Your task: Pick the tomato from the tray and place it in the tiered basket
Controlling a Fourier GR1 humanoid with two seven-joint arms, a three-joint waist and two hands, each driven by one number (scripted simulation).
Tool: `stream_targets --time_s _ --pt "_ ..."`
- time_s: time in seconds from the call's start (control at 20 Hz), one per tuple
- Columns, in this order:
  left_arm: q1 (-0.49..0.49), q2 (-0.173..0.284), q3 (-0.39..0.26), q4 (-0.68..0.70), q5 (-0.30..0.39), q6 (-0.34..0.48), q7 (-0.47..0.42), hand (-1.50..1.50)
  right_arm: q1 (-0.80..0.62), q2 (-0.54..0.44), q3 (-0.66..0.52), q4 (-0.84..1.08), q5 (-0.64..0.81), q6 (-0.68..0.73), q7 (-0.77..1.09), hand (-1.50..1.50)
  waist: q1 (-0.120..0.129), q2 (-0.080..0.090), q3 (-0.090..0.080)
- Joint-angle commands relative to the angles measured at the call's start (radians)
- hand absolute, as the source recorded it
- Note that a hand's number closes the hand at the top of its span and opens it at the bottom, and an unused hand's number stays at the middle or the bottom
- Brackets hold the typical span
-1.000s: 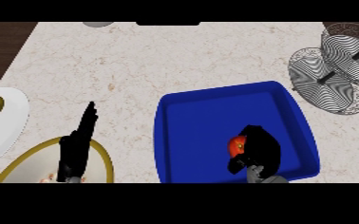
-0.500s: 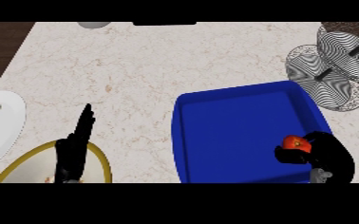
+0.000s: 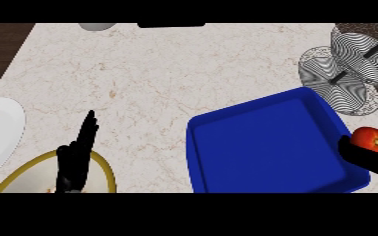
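Tomato now carried off the tray's right rim, pinched atop right robot hand.
Tiered basket just beyond; left robot hand spread, resting; bench open.

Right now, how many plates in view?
2, both cut off by the frame: a white plate at the left edge, and a yellow-rimmed plate at bottom left, partly behind the left hand. Others could lie outside the view.
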Motion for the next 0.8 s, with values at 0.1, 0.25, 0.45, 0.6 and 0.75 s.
stream_targets --time_s 0.1,0.25,0.45,0.6,0.75 --pt "-0.033 -0.028 -0.004 0.03 -0.006 0.017 0.031 0.0 -0.057 -0.054 -0.028 -0.367 0.127 0.135 0.174 1.5 0.0 0.006 -0.01" --pt "-0.025 -0.035 -0.029 0.036 -0.035 0.015 0.016 0.0 -0.118 -0.136 -0.093 -0.424 0.121 0.287 0.191 1.5 0.015 0.011 -0.009" --pt "-0.03 -0.052 -0.025 0.077 -0.032 0.009 -0.018 0.0 -0.279 -0.19 -0.106 -0.4 0.113 0.428 0.25 1.5 0.024 0.012 -0.01" --pt "-0.014 -0.044 -0.024 0.047 -0.019 -0.007 -0.005 0.0 -0.396 -0.251 -0.198 -0.287 0.066 0.459 0.211 1.5 0.029 0.012 -0.009" --pt "-0.007 -0.024 -0.019 0.02 -0.015 -0.025 0.014 0.0 -0.478 -0.262 -0.258 -0.201 0.036 0.469 0.171 1.5 0.029 0.011 -0.008"
